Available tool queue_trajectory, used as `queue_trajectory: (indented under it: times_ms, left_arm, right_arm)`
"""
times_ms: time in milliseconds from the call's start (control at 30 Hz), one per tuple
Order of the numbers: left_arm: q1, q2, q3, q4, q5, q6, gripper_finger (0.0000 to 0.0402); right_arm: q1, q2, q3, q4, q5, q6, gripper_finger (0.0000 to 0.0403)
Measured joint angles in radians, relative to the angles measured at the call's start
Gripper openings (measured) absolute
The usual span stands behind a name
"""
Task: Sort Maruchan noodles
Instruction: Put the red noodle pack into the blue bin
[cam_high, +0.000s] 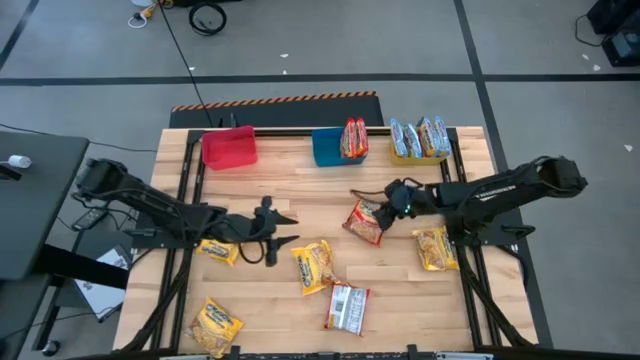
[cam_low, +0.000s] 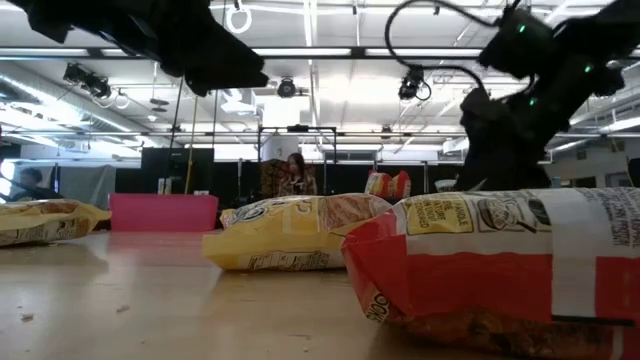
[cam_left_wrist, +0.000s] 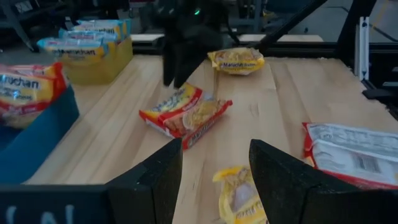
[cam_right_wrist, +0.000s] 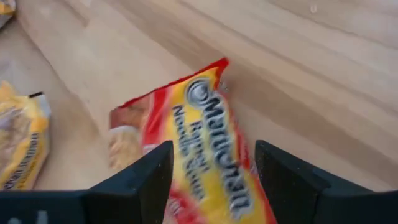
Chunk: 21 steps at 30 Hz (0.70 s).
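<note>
Maruchan noodles (cam_high: 365, 221): yellow, red packets flat on table, others upright in bins.

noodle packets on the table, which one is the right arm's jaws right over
The red-edged packet at mid-table, just below the blue bin; the right gripper hangs above it, open. The others lie farther off.

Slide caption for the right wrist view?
Open right pincer hovering over a red-and-yellow Maruchan packet on the wooden table.

R gripper (cam_high: 383, 203) open, seemingly above red noodle pkt (cam_high: 365, 221)
</note>
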<state>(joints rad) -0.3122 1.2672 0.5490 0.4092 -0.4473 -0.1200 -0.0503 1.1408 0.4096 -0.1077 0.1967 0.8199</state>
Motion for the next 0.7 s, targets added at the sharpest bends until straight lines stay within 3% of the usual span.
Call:
queue_trajectory:
  times_ms: [200, 367, 533, 700]
  left_arm:
    - [-0.008, 0.055, 0.0, 0.054, 0.0, -0.027, 0.0189]
    - [-0.069, 0.044, 0.0, 0.005, 0.0, -0.017, 0.0189]
    - [-0.145, -0.023, 0.056, -0.181, -0.071, 0.014, 0.0189]
    - [-0.188, -0.116, 0.101, -0.399, -0.164, -0.002, 0.0189]
  right_arm:
    - [-0.141, 0.074, -0.046, 0.177, -0.154, -0.201, 0.0285]
    - [-0.174, 0.161, -0.048, 0.222, -0.271, -0.281, 0.0305]
    - [-0.17, 0.261, -0.043, 0.335, -0.316, -0.327, 0.028]
    - [-0.143, 0.335, -0.042, 0.468, -0.312, -0.378, 0.0217]
